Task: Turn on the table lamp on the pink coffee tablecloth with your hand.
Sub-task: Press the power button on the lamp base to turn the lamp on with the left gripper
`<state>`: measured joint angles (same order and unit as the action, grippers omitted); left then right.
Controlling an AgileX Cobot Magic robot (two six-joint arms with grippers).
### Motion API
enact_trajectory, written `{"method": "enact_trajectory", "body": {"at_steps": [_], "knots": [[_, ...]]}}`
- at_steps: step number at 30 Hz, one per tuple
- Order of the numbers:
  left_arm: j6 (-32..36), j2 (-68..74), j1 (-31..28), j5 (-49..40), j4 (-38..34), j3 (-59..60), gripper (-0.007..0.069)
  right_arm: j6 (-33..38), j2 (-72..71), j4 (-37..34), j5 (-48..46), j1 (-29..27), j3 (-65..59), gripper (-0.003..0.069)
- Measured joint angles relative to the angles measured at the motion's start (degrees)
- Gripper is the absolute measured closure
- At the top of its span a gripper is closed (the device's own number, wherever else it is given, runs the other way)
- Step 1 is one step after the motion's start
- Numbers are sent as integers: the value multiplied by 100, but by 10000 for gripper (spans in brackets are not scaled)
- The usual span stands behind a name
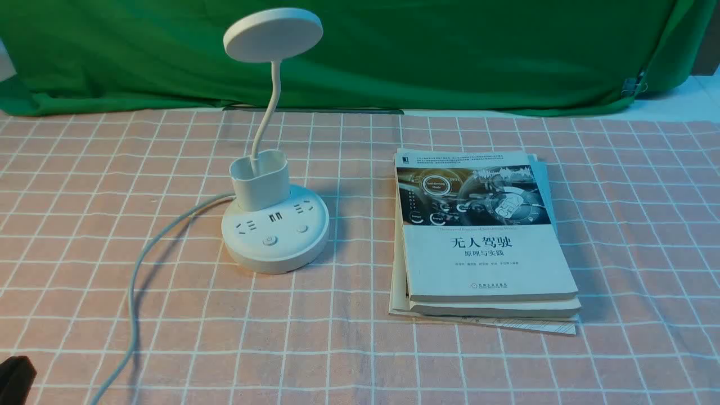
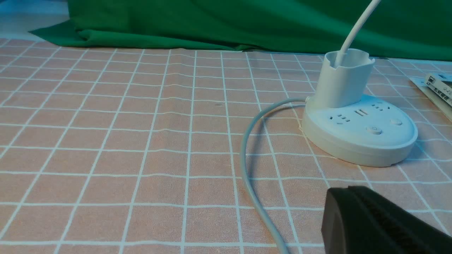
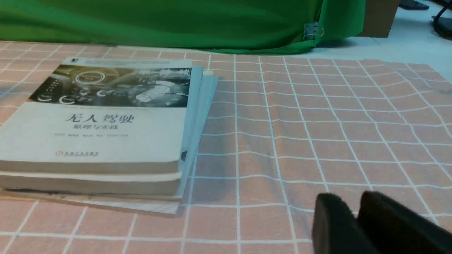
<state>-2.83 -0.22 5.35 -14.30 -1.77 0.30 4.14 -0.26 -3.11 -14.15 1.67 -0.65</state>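
Note:
The white table lamp (image 1: 274, 236) stands on the pink coffee tablecloth (image 1: 84, 253), left of centre. Its disc head (image 1: 273, 34) is up on the bent neck and shows no glow. The round base has sockets and two buttons (image 1: 270, 241); the white cord (image 1: 138, 281) runs toward the near left. In the left wrist view my left gripper (image 2: 344, 192) is shut and empty, low over the cloth, short of the lamp base (image 2: 360, 141). A black tip of it shows in the front view (image 1: 14, 374). My right gripper (image 3: 353, 203) is part open and empty over the bare cloth (image 3: 317, 123).
A stack of books (image 1: 484, 247) lies right of the lamp, also in the right wrist view (image 3: 95, 134). The green backdrop cloth (image 1: 450, 50) hangs along the far edge. The cord (image 2: 247, 169) curves across the cloth between my left gripper and the lamp.

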Motion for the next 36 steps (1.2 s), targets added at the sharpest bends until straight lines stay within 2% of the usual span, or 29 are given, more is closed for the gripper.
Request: {"method": "enact_trajectory", "body": {"at_steps": [32, 36], "knots": [[0, 0, 0, 0, 0, 0, 623, -4, 0, 0, -4, 0, 0, 424], [11, 0, 0, 12, 177, 0, 623, -4, 0, 0, -4, 0, 0, 421]]}}
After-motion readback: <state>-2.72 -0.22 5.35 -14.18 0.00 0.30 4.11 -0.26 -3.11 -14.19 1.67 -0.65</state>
